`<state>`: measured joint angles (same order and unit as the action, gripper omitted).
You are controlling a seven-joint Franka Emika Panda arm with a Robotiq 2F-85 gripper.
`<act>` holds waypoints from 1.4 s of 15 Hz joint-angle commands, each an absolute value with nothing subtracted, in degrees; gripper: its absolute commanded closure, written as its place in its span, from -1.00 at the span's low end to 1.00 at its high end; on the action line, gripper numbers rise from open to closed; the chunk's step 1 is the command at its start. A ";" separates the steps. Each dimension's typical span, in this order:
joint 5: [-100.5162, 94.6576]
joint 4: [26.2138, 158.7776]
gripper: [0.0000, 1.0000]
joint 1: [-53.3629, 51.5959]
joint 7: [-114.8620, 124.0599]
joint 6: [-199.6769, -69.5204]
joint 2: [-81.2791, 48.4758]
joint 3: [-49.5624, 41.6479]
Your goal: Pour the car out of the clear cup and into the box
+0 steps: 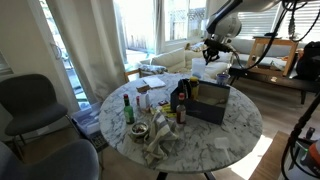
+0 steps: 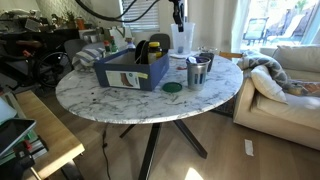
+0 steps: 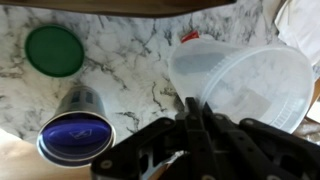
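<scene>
The clear cup [image 3: 250,85] sits at three o'clock in my wrist view, its wall pinched in my gripper [image 3: 195,112]. A green lid [image 3: 53,50] lies at ten o'clock and a blue-ended tin [image 3: 78,132] at eight. In an exterior view, the box [image 2: 128,68] stands at the cup's nine o'clock.

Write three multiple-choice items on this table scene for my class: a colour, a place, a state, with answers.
1. What colour is the box? A red; B white; C navy blue.
2. Where does the green disc lie? A in the box; B on the marble table; C on a shelf.
3. How is the gripper? A shut on the clear cup; B open; C shut on the green disc.
Answers: C, its walls are dark blue; B, marble shows all round it; A, it pinches the cup's rim.
</scene>
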<state>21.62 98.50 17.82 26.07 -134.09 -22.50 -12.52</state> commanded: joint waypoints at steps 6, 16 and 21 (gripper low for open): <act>-10.95 109.60 0.98 16.15 22.95 -117.64 1.60 -18.78; -28.42 110.64 0.98 16.79 25.64 -118.40 3.87 -16.06; -37.92 113.16 0.98 16.19 25.75 -116.32 4.53 -14.68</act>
